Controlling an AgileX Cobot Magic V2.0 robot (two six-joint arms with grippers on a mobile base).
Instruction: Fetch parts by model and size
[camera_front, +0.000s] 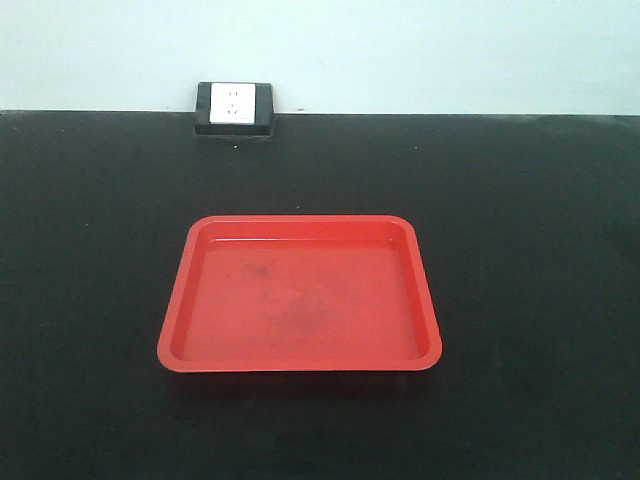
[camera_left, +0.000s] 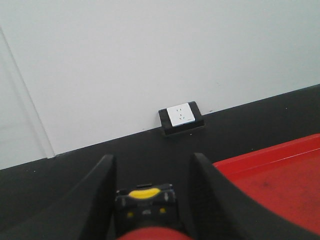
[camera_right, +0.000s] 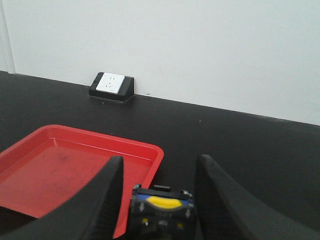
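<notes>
My left gripper (camera_left: 152, 157) holds a push-button switch (camera_left: 145, 202) deep between its black fingers: black body, yellow mark on its end, red cap (camera_left: 150, 234) at the frame's bottom edge. My right gripper (camera_right: 161, 159) holds a similar switch (camera_right: 161, 212) with a black body, a blue band and a yellow mark; its cap lies below the frame edge. Both jaws press against the sides of their switch. Neither gripper nor either part shows in the front view.
A shallow red tray (camera_front: 300, 220) lies flat on the black table, with nothing in it. Its corner sits right of the left gripper (camera_left: 270, 152) and left of the right gripper (camera_right: 100, 136). A white wall socket in a black block (camera_front: 235, 108) stands at the table's back edge.
</notes>
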